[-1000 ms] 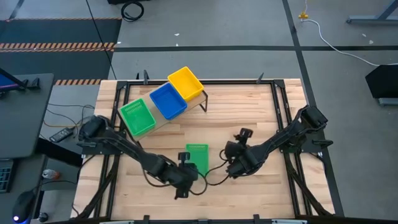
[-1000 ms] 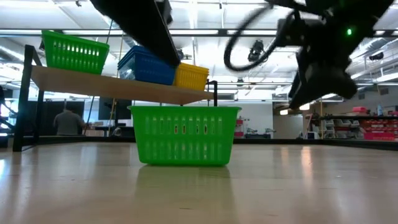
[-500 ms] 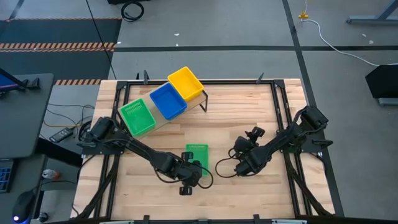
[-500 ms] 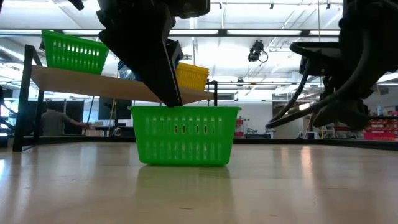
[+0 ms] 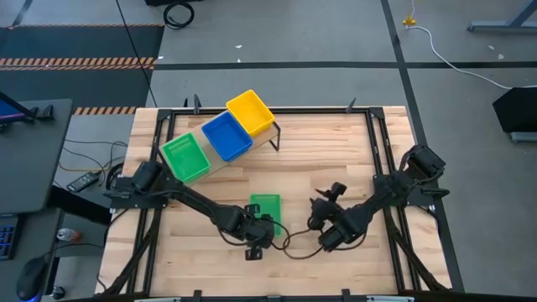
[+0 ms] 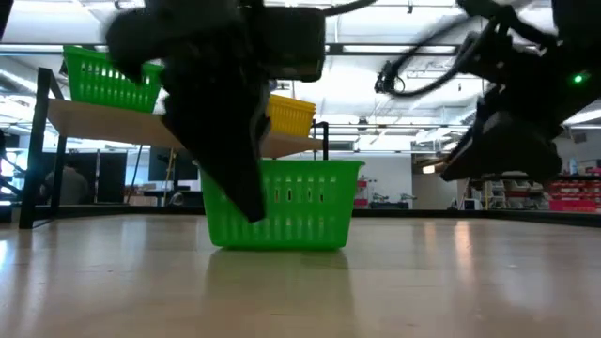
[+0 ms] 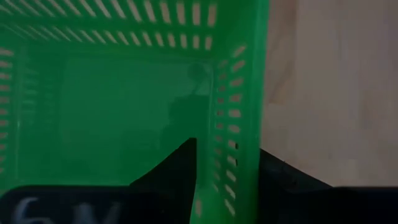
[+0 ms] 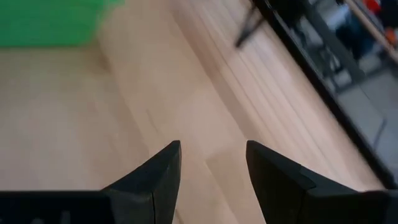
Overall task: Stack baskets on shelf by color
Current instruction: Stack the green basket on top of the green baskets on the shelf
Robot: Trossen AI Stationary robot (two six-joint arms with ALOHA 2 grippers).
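A green basket (image 5: pixel 267 206) stands flat on the wooden table, seen from the side in the low view (image 6: pixel 300 211). My left gripper (image 5: pixel 257 231) is open at the basket's near end, one finger inside and one outside a wall (image 7: pixel 244 118). My right gripper (image 5: pixel 325 240) is open and hovers over bare table to the right of that basket (image 8: pixel 211 168). The shelf (image 5: pixel 220 162) at the far left carries a green basket (image 5: pixel 185 158), a blue basket (image 5: pixel 226 134) and a yellow basket (image 5: pixel 250 111). My left gripper comes from above, pointing down, astride a perforated wall (image 7: pixel 244 118) at the basket's near end, with one finger (image 7: pixel 177 168) inside and the other (image 7: pixel 283 177) outside. Whether the fingers touch the wall I cannot tell. The basket's bottom rests on the table.
A black metal frame (image 5: pixel 382 143) runs along the table's edges. The shelf's black leg (image 5: pixel 277 138) stands beside the yellow basket. Bare table lies between the shelf and the right arm. In the low view a person (image 6: pixel 70 183) shows in the room behind.
My left gripper has moved toward the green basket and come down, so that its fingers now reach below the rim at the near end. My right gripper has barely moved and is still to the right of the basket. The basket has stayed in place.
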